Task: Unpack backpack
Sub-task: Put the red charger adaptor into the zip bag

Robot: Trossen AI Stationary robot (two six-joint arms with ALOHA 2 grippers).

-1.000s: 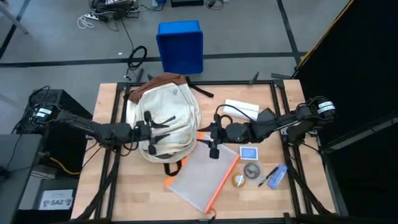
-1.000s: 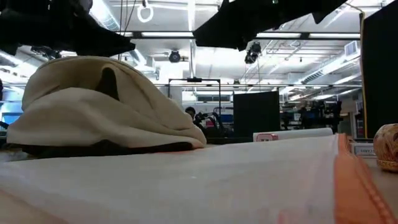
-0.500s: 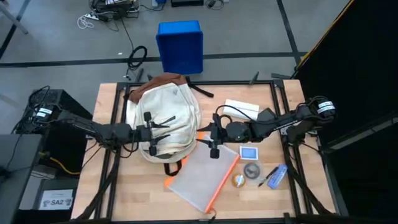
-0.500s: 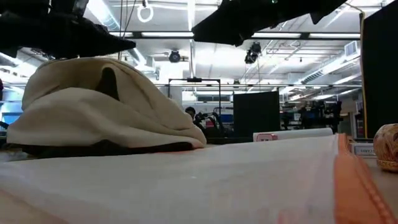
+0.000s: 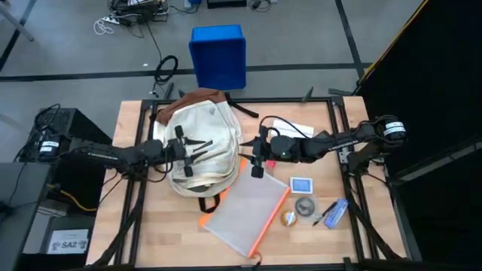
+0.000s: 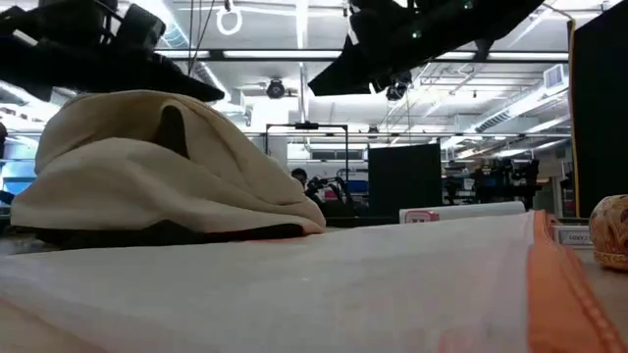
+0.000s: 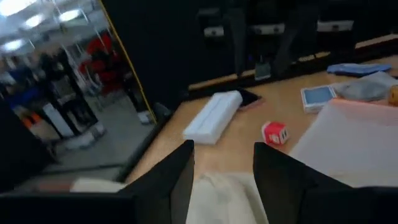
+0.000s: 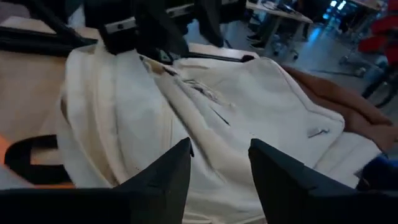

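On the wooden table [image 5: 135, 226], toward its far left part, the backpack [image 5: 199, 143] lies flat, cream fabric up, brown base pointing at the blue bin [image 5: 218, 56] on the floor beyond. Over the backpack's left half hangs the left gripper [image 5: 185, 153], its fingers parted and holding nothing; the wrist view shows clear space between them. At the backpack's right edge hovers the right gripper [image 5: 257, 156], likewise spread and empty, its own camera looking down across the pale fabric and a zipper pull.

Just right of the backpack, touching its lower edge, lies a clear pouch [image 5: 248, 214] with orange trim. Farther right of the backpack sit a white box [image 5: 294, 130], a small blue-faced card [image 5: 301, 184], a round tin [image 5: 305, 205], a small ball [image 5: 289, 219] and a blue wrapper [image 5: 337, 212]. The little red block [image 7: 274, 132] shows in the left wrist view and the low view, near the white box.

With several items already out, the unpacking looks well along, though what remains inside is hidden. The risk from here, as it appears: soft fabric may bunch or lift with a finger rather than open, dragging the whole backpack onto the pouch. With both arms converging over the same bag, a careless reach could also bring the grippers into each other.
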